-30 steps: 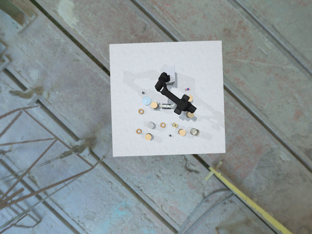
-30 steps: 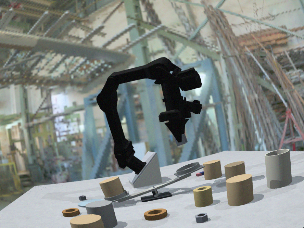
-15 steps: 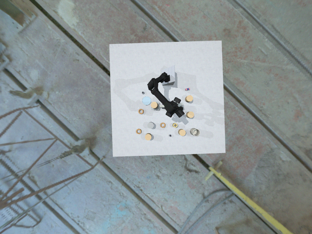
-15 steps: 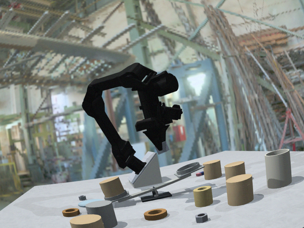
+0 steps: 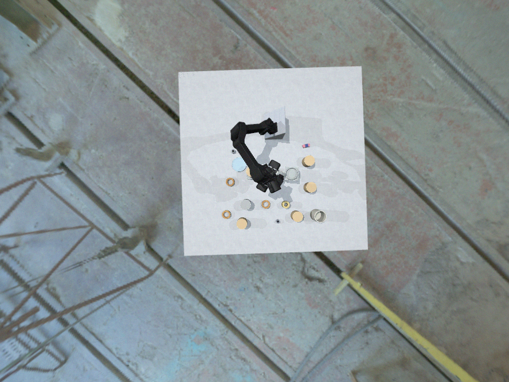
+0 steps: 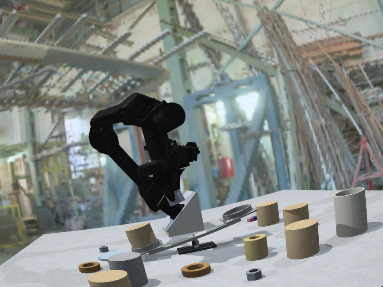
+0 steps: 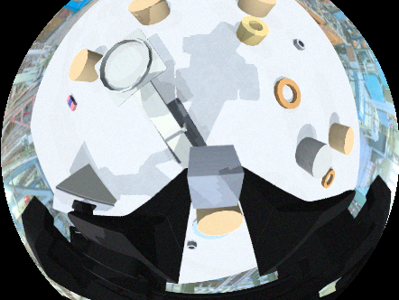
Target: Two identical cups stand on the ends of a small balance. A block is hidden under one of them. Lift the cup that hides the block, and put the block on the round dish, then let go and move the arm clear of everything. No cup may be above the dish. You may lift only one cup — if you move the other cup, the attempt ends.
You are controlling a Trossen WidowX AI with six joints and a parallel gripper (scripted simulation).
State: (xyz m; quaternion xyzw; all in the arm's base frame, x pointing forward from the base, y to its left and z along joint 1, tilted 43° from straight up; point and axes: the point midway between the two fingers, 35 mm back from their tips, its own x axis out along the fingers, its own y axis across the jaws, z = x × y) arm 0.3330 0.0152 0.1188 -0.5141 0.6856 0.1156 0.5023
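My gripper [image 6: 174,197] [image 7: 213,173] is shut on a grey-blue block [image 6: 179,196] [image 7: 215,160], held in the air above the balance. The balance [image 6: 213,229] [image 7: 158,122] is tilted, its left end low. A tan cup [image 5: 248,172] [image 6: 139,236] [image 7: 220,222] stands tilted in the low end's ring. The raised end's ring [image 5: 292,174] [image 6: 236,211] [image 7: 125,65] holds nothing. The light blue round dish [image 5: 238,164] [image 6: 112,255] lies flat just beyond the low end, with no cup on it in the overhead view. In the wrist view the cup and block hide most of it.
Tan cylinders [image 5: 308,160] [image 5: 310,187] [image 6: 301,238] stand right of the balance. A grey cylinder [image 5: 246,204] [image 6: 128,267], orange rings [image 5: 230,178] [image 6: 196,269] and a yellow hollow cylinder [image 5: 285,204] [image 6: 255,247] stand on the camera side. A tall grey tube [image 6: 350,213] is at the right.
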